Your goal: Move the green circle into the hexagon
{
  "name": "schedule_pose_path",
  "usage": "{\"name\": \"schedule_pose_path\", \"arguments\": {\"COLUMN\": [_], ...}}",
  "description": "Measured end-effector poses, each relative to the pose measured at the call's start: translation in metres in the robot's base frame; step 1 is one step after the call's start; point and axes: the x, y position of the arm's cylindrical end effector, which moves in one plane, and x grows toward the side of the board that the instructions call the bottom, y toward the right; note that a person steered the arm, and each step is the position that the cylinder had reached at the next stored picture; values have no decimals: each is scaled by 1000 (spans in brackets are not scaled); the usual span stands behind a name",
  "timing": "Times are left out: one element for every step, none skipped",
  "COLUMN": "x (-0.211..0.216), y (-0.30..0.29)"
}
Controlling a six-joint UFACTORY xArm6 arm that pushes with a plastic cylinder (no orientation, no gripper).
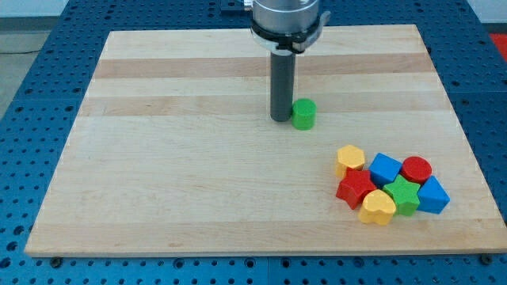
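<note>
The green circle block [303,114] stands on the wooden board [198,158], above the middle. My tip [281,119] rests on the board just to the view's left of the green circle, touching or nearly touching it. The yellow hexagon [350,158] lies lower and to the view's right, at the upper left of a cluster of blocks.
The cluster at the view's lower right also holds a blue block [385,169], a red circle [417,169], a red star [355,189], a green star [403,195], a yellow heart [378,207] and another blue block [432,195]. Blue perforated table surrounds the board.
</note>
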Motion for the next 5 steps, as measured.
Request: {"name": "schedule_pose_path", "arguments": {"x": [14, 16, 11, -18, -23], "y": [4, 4, -1, -5, 26]}}
